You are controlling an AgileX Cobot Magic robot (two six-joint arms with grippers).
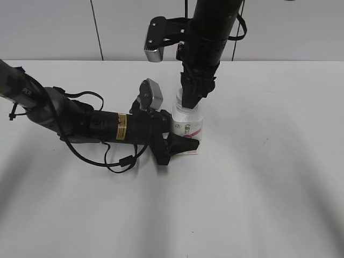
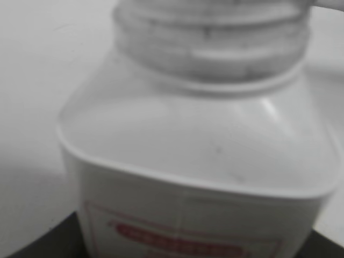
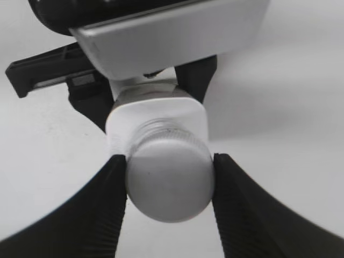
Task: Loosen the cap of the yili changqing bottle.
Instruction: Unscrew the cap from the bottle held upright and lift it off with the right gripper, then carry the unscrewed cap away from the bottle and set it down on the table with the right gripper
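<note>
The yili changqing bottle point(image 1: 187, 129) stands upright on the table, white with a pink-red label. My left gripper point(image 1: 180, 144) is shut on its lower body from the left; the left wrist view shows the bottle point(image 2: 199, 161) very close, filling the frame. My right gripper point(image 1: 191, 99) comes down from above and is shut on the white cap point(image 3: 169, 180), one black finger pressed on each side. In the exterior view the cap is mostly hidden behind the right fingers.
The white table point(image 1: 269, 161) spreads around the bottle. The left arm point(image 1: 80, 121) lies low across the left side with a looping cable point(image 1: 121, 161). A grey wall point(image 1: 301, 27) stands behind.
</note>
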